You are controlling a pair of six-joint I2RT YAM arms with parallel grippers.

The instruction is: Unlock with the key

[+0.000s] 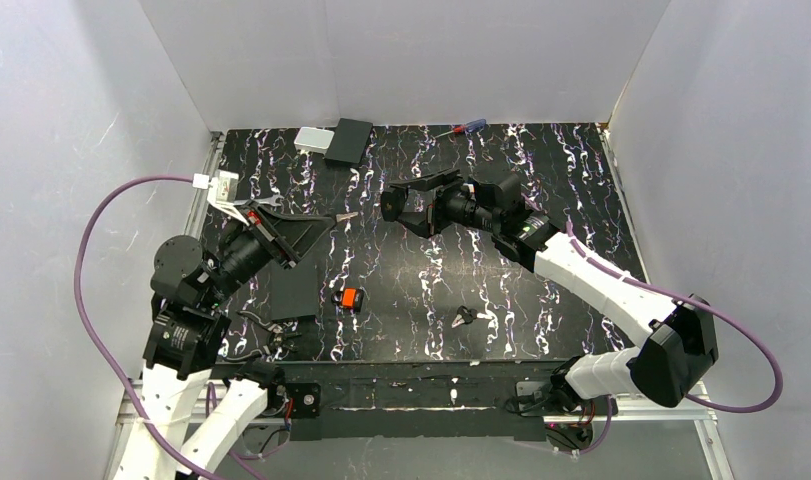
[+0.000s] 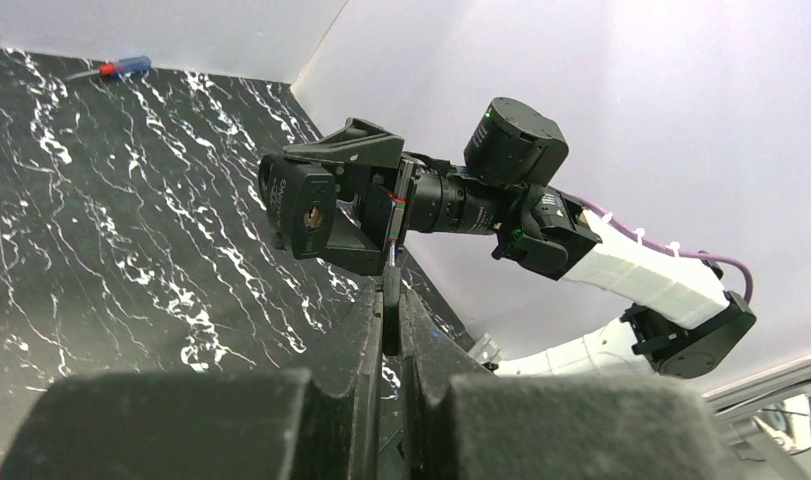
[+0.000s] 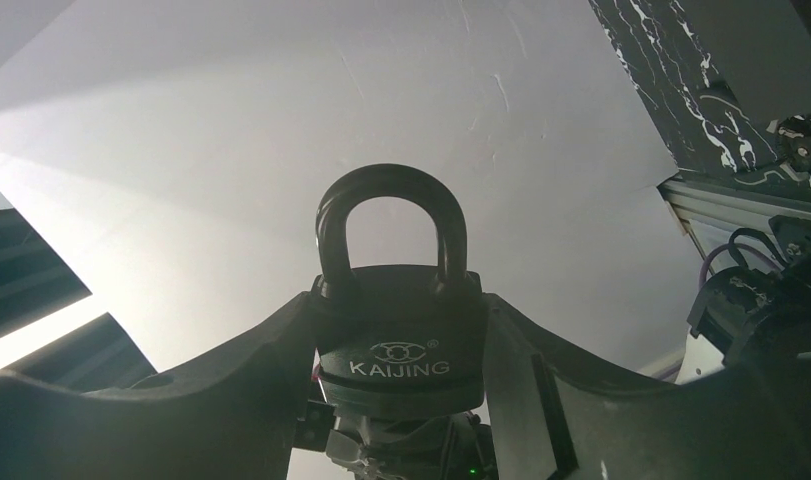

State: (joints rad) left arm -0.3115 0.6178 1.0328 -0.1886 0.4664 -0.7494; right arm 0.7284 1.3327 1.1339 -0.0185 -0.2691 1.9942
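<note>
Padlock (image 3: 399, 340) grasped by right gripper (image 1: 393, 204) at upper centre, left gripper (image 1: 331, 217) clenched on the key (image 1: 348, 215) well apart; insertion and turning not yet done.

Two arms, each with one gripper: the left gripper (image 1: 329, 217) and the right gripper (image 1: 389, 205). One black padlock (image 3: 399, 335). Two keys, it seems: a first key (image 1: 349, 215), only its silvery tip showing, and a second key (image 1: 464, 318) with a dark head, on the one tabletop (image 1: 541, 170). One small orange block (image 1: 351, 297). One screwdriver (image 1: 459, 128), its handle red and blue. Two flat boxes: one black box (image 1: 349, 141) and one grey box (image 1: 312, 139). One silver wrench (image 1: 264, 206). One dark-handled tool (image 1: 274, 330), kind unclear. One flat black square (image 1: 293, 290).
</note>
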